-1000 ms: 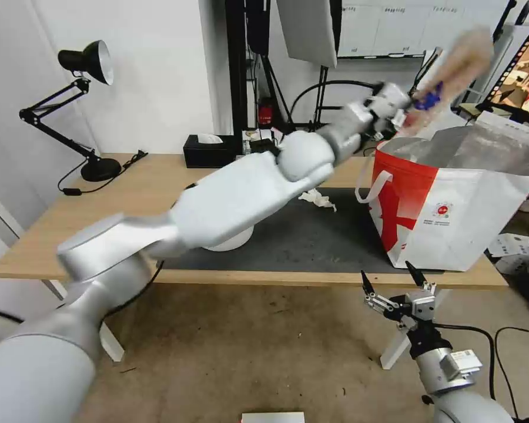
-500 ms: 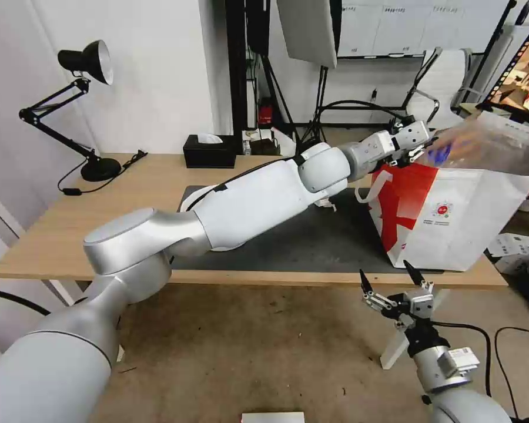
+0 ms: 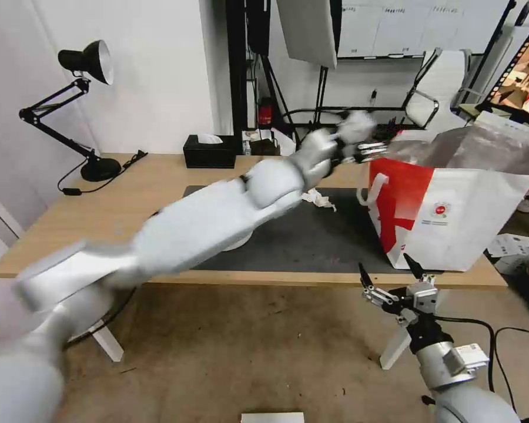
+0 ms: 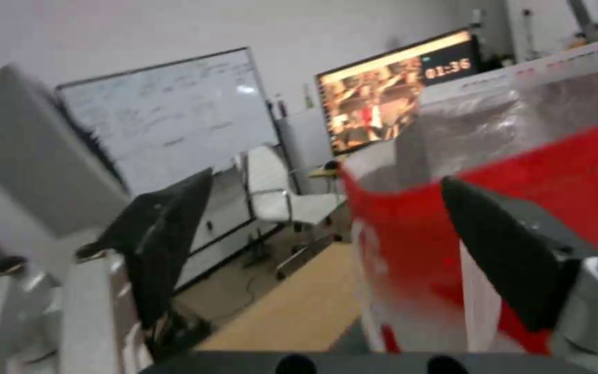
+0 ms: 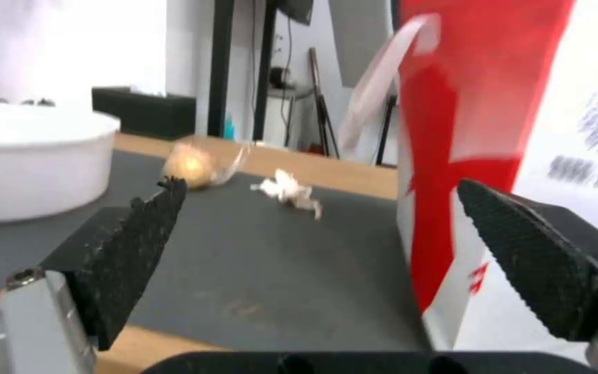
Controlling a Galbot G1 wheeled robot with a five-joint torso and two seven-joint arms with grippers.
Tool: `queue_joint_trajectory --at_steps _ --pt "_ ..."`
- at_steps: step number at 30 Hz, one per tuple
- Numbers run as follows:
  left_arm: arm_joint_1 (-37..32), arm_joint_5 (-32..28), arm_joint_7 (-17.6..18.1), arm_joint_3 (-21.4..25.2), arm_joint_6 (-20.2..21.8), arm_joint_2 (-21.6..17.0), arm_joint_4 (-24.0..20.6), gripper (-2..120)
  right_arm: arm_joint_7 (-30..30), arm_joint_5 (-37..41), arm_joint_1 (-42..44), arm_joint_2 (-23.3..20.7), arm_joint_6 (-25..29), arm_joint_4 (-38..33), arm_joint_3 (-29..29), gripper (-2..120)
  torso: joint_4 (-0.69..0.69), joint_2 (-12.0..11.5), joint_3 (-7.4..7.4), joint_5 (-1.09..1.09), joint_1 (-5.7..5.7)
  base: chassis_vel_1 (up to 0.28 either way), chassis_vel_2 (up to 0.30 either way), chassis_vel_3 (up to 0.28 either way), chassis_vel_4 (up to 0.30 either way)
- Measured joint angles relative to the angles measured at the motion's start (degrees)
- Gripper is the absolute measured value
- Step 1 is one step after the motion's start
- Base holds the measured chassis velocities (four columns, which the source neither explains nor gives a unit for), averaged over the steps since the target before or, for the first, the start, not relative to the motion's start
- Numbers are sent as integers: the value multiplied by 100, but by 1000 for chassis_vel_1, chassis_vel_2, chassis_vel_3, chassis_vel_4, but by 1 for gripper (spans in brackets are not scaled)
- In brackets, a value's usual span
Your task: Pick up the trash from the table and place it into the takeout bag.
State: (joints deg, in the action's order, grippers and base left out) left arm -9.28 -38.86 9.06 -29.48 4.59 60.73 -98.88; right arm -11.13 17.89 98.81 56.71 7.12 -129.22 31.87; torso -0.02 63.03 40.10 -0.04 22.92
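Left gripper is up by the near rim of the takeout bag, arm stretched across the table and smeared with motion blur, and from the left wrist view its two black fingers are spread wide with nothing between them, red bag wall and silver lining just ahead. The bag stands upright on the table's right end, its base on the dark grey mat, mouth open, one white strap looping off the side. Out on the mat the crumpled white tissue lies just beyond the arm, well clear of the bag. The white round bowl sits farther left on the mat, mostly hidden under the arm from the head view; the right wrist view catches it with the beige lump in clear wrap beside it and the tissue between lump and bag. Right gripper hangs low in front of the table edge, below the bag, fingers parted and empty. Black tissue box rests at the back edge and a black desk lamp on the far left
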Motion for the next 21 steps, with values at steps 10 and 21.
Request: queue_joint_trajectory --at_steps 10,21 --pt "-4275 1047 -48 2893 -235 -1453 -1852 100 24 11 247 -8 271 -271 160 100 3 1 -1 2 -2 0 0 0 0" --pt "-7729 2693 -198 4934 -918 -209 -2215 100 152 -90 538 194 330 -227 244 100 2 1 -1 2 -2 0 0 0 0"
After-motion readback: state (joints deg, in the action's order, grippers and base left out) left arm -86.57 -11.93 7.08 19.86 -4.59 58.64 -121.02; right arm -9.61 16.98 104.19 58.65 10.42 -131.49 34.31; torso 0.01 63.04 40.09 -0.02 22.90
